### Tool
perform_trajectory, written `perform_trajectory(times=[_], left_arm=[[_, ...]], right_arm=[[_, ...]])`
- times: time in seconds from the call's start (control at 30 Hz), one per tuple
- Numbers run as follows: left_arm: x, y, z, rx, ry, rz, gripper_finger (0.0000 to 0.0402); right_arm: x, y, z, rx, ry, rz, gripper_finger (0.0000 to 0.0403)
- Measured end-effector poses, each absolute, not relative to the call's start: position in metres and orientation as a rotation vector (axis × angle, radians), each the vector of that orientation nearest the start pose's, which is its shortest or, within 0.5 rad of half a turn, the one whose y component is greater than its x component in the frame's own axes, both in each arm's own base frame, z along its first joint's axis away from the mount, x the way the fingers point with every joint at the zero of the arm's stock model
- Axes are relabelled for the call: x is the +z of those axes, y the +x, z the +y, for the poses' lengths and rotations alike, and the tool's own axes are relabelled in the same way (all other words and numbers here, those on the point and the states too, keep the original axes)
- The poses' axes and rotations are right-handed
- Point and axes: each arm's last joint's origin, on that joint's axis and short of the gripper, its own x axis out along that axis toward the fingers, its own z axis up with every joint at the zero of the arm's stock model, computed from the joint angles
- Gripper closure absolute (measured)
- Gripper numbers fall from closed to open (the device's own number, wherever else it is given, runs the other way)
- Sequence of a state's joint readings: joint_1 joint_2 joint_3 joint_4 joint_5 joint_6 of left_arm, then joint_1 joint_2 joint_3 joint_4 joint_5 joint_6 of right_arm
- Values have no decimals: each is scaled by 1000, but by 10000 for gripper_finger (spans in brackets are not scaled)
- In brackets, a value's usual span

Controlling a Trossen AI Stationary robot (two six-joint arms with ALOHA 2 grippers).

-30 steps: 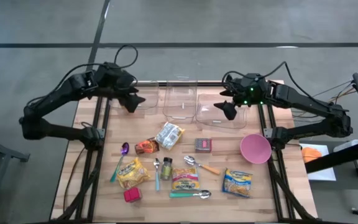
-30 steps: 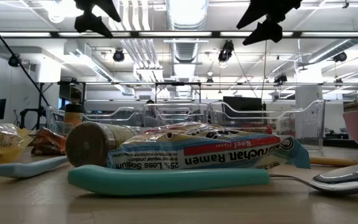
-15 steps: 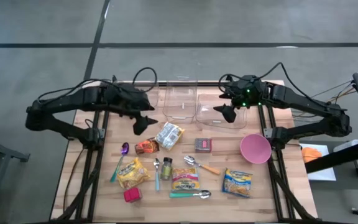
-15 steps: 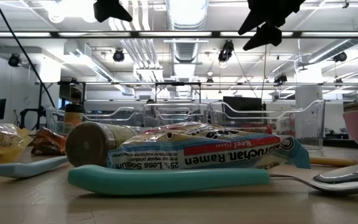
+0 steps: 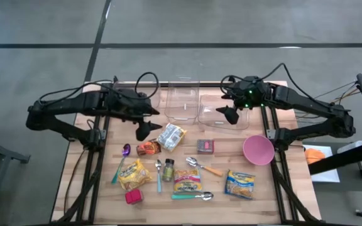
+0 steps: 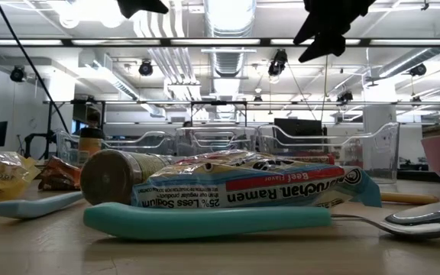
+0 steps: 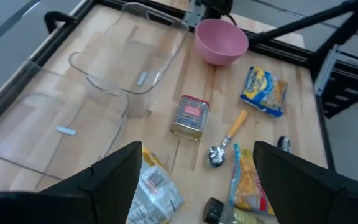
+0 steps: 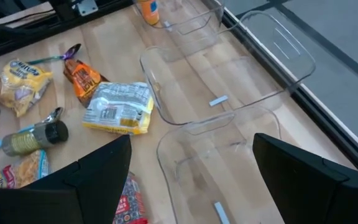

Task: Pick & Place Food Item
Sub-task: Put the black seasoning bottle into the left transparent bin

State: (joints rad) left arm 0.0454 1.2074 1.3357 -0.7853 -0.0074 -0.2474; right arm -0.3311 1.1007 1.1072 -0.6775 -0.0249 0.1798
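A robotics lab or industrial workshop: exposed ceiling ducts and strip lights at 12 o'clock, monitors behind, and a butcher-block workbench on grey concrete floor.

- The light is bright and even, coming from long ceiling lamps that glare white in the low view.
- Shadows on the desk are soft and short.
- In the low view the teal spoon handle nearest the camera looks slightly soft.
- Both wrist views show their own dark fingers blurred.
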Motion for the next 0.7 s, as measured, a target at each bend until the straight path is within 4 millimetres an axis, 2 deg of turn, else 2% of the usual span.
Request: perform_trajectory(times=[0.2,0.37,0.6,0.7], left_arm=[[382,237,5,115,-254,651,85],[367,232,4,136,-265,669,85],[356,214,0,112,-332,493,85],[350,206,-2,106,-358,468,85]], right_arm=[[342,204,-68,-325,305,641,72],[339,200,-65,-267,338,699,72],[339,199,-63,-231,352,699,72],[339,199,-63,-231,353,699,72]])
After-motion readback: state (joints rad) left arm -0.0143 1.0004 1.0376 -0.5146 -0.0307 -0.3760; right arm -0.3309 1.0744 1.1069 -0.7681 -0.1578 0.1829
